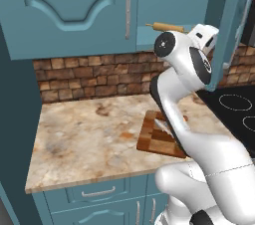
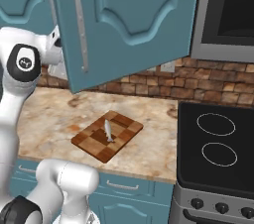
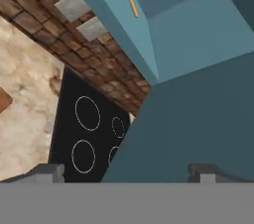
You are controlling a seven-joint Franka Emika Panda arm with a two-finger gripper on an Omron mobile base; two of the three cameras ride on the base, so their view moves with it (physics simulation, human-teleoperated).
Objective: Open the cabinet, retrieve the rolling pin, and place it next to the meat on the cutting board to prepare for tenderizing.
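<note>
The marble counter [image 1: 84,134] lay bare left of the board [image 2: 107,141], the meat [image 2: 107,130] on its centre; the hob [image 2: 218,143] sat right; above, the cabinet [image 2: 124,15] door hung wide — the pin [image 1: 167,27] rested inside on the shelf edge; the gripper [image 3: 126,173] held nothing, fingers well apart, beside the door.

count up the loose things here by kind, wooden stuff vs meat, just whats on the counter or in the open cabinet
wooden things: 2, the rolling pin in the open cabinet and the cutting board on the counter
meat: 1, the meat lying on the board
total: 3
</note>
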